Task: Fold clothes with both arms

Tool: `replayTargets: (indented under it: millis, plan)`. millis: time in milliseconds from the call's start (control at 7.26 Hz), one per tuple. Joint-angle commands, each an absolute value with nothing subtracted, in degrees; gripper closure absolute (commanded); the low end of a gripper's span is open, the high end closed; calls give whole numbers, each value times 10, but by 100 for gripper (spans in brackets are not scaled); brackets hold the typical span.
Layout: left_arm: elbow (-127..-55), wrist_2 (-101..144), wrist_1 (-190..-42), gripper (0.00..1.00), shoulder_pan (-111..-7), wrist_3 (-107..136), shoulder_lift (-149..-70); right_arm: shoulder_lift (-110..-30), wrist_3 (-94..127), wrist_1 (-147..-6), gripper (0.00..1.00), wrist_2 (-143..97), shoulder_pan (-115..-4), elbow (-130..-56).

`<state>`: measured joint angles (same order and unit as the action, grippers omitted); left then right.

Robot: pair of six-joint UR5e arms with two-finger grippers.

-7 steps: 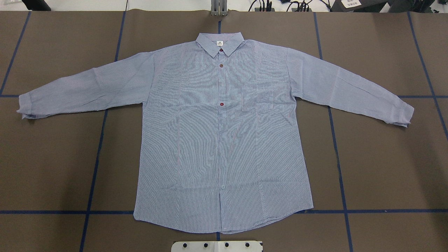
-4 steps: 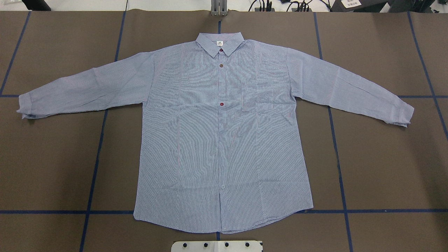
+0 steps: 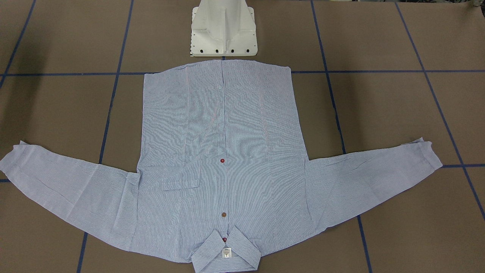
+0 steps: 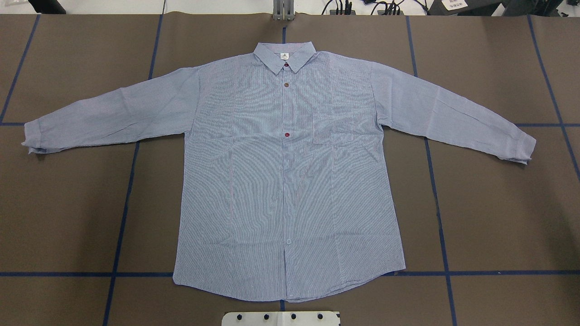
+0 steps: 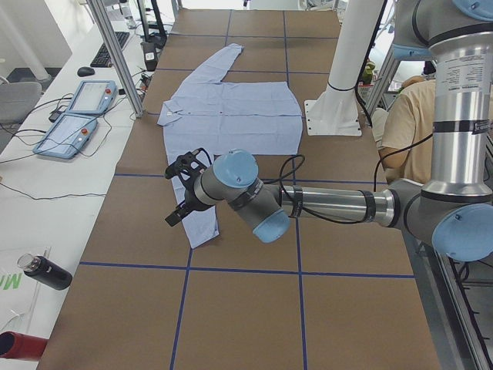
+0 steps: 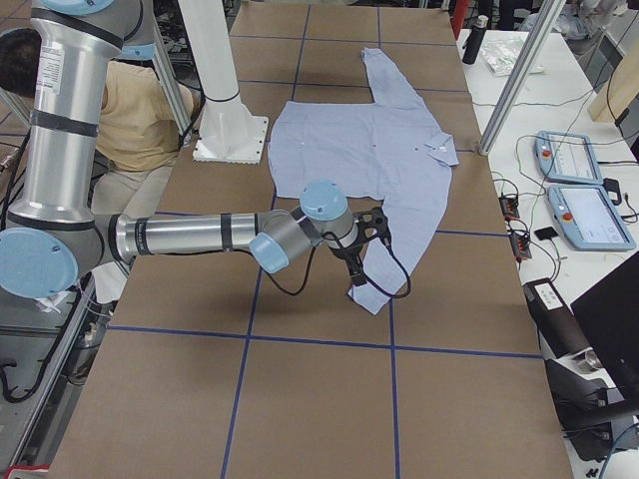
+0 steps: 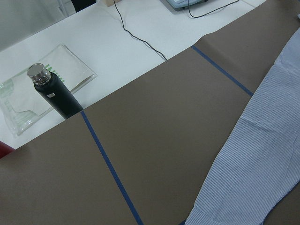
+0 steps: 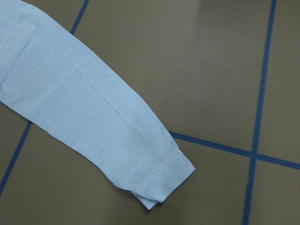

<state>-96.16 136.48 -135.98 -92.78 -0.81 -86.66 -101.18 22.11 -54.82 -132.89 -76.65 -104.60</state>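
1. Bench: brown cover with a blue tape grid. Bare surface lies on the outboard side of each tool. Room for sweeping the sleeves inward is judged ample.
2. Shirt: flat, front up, buttoned, collar on the far side from the robot. The body lies between the two tools, with one sleeve spread toward each. No fold shows, so the whole task is judged left to do.
3. Left tool: hangs over the left cuff, apart from it. It is open.
4. Right tool: hangs over the right cuff. It is likewise open.
5. Bottle: past the bench edge beyond the left tool, well apart from the sleeve.
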Motion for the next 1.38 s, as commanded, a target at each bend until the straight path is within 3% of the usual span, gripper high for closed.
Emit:
replayTargets:
  millis: [0,138,275,688,1239]
  plan:
    - [-962,1365,-1367,0,-927,-9,-863,-1005,316,-389,11,-1318,-741,-966]
    - [-962,1365,-1371,0,-927,-10,-862,-1006,399,-257,2,-1249,-736,-911]
    - [-962,1366,-1371,0,-927,-10,-861,-1006,476,-152,1,-1194,-712,-871]
    - [-962,1366,-1371,0,-927,-11,-861,-1018,483,-169,0,-1056,-553,-866]
    - [-962,1366,-1371,0,-927,-11,-860,-1027,388,-236,2,-1021,-507,-869]
